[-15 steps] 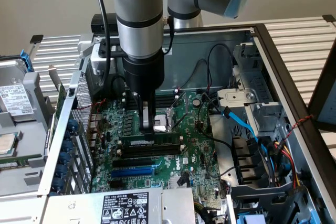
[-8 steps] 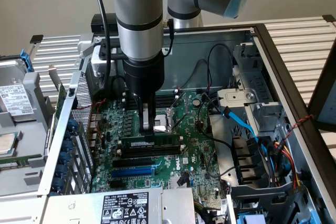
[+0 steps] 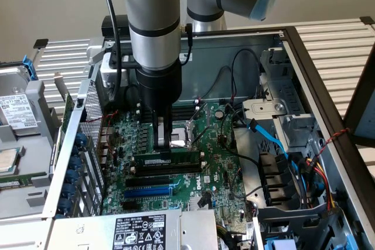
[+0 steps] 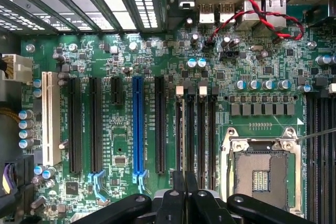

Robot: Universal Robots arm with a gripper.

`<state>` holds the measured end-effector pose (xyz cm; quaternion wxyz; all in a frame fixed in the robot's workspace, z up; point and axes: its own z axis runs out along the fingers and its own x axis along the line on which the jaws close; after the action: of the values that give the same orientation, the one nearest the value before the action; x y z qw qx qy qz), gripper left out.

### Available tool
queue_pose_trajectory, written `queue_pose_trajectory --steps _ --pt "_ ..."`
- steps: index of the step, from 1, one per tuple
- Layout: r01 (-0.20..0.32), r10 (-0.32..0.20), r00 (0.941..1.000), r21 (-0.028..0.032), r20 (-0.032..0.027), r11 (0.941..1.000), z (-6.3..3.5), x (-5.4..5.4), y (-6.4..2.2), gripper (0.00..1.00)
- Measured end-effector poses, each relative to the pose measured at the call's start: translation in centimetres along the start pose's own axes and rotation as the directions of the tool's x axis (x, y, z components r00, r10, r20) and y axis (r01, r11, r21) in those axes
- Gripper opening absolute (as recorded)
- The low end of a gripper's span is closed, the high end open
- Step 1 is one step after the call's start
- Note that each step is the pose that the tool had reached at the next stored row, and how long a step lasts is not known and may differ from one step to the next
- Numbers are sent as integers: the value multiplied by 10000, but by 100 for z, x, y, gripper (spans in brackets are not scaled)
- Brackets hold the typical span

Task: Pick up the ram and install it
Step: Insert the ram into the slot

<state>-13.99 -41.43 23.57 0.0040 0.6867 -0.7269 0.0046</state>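
Pincer [image 3: 164, 146] is clamping the ram [image 3: 176, 160] right now, fingers pinching its top edge by the white label. Stick is standing on its long edge around the middle of the motherboard [image 3: 220, 165], running along the black slots [image 3: 170, 171] just beside the CPU socket [image 3: 183, 134]. Blue expansion slot [image 3: 149, 192] is sitting further out from the socket. Can't tell if it's fully seated.
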Motion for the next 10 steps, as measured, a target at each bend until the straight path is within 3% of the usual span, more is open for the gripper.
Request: queue_pose_trajectory --steps 10 --pt "1 -1 10000 -2 -3 10000 2 1 -6 12"
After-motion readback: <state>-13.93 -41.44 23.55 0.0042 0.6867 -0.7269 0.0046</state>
